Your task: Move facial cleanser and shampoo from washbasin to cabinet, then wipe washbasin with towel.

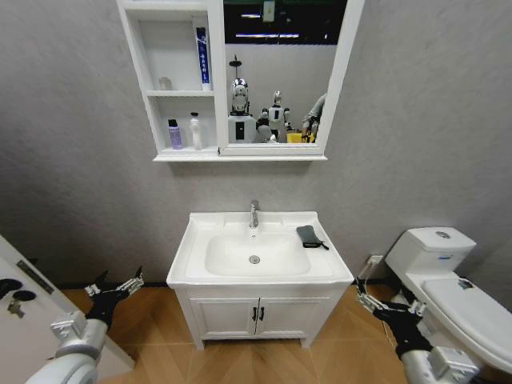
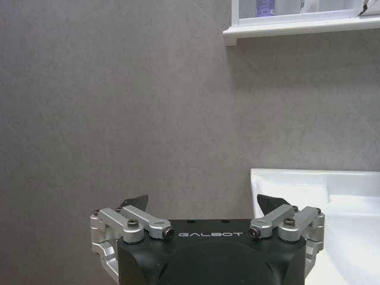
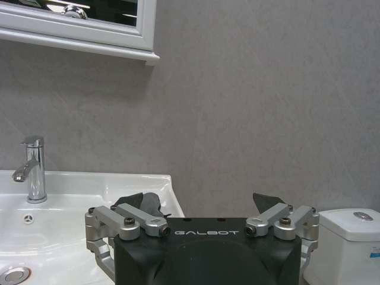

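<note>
1. Grey wall backs the scene; left gripper (image 1: pixel 118 286) hangs low beside the washbasin (image 1: pixel 260 276), jaws spread, empty.
2. Cabinet (image 1: pixel 178 80) above holds bottles.
3. Towel (image 1: pixel 310 235) lies on the washbasin's right rim.
4. Right gripper (image 1: pixel 376 305) low by the toilet (image 1: pixel 448 280), jaws spread.

I count one washbasin (image 1: pixel 188 252), one tap (image 1: pixel 254 214) at its back edge, one drain (image 1: pixel 254 259). One towel (image 1: pixel 309 235) near its right rear corner. One cabinet (image 1: pixel 214 80), three shelf compartments: two bottles in the lowest, purple (image 1: pixel 174 134) and white (image 1: pixel 195 131); one blue tube (image 1: pixel 203 56) and one small jar (image 1: pixel 165 83) in the middle. One mirror (image 1: pixel 336 72). One toilet (image 1: pixel 448 280). Two grippers: left (image 1: pixel 114 286), right (image 1: pixel 382 308), both spread.
</note>
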You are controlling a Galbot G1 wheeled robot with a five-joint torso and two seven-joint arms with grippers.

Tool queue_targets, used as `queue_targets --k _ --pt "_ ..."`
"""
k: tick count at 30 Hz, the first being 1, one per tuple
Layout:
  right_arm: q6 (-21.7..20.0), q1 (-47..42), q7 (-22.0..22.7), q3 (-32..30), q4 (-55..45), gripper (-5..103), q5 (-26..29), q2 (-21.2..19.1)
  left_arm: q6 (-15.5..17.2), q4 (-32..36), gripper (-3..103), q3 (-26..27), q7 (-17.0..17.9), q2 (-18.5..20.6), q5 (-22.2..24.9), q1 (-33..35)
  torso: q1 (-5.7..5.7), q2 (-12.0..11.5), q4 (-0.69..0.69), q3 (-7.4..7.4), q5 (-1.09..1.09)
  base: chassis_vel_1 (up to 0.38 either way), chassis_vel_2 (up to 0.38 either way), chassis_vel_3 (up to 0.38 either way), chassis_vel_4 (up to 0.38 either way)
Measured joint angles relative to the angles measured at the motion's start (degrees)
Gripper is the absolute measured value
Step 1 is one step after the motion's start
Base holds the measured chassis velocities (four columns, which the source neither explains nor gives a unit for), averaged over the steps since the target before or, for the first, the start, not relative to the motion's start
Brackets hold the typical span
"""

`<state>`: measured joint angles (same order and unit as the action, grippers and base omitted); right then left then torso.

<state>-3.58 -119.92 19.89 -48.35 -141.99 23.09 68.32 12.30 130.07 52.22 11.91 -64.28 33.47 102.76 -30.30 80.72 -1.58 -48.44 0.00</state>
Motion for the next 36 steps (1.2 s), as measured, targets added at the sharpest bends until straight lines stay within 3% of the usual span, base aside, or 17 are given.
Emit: queue_targets --k 36 --pt "0.0 0.0 0.0 0.0 0.0 100 0.0 0.0 0.0 0.0 100 0.0 0.0 0.0 0.0 0.0 0.00 0.0 0.00 0.00 0.00 0.000 0.000 0.000 0.000"
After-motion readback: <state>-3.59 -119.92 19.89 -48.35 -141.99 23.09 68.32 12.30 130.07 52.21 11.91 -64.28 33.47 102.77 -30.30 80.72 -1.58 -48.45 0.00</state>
